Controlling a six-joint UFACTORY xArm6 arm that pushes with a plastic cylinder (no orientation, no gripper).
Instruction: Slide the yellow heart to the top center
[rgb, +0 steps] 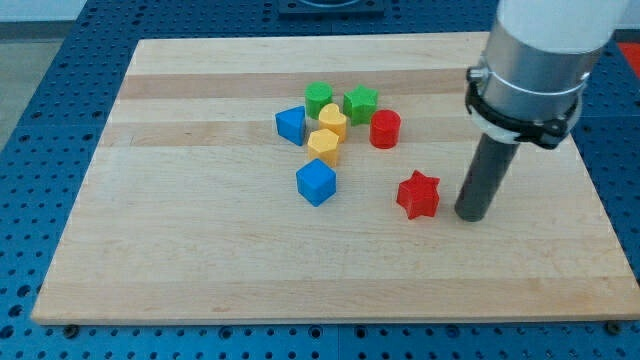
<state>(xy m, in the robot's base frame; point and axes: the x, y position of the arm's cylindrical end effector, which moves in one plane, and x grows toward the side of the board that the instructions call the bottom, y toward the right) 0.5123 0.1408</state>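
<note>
On my screen the wooden surface (200, 270) carries a tight cluster of blocks a little above its middle. The green cylinder (318, 98) sits at twelve o'clock of the group, the green star (361, 103) just beside it at three. The red cylinder (385, 130) lies at four o'clock of that star. The blue triangular block (291, 125) marks nine o'clock of the group. A yellow hexagon-like block (323, 146) sits near the group's centre, the blue cube (316, 182) at six. The red star (418, 194) lies apart, at four o'clock.
</note>
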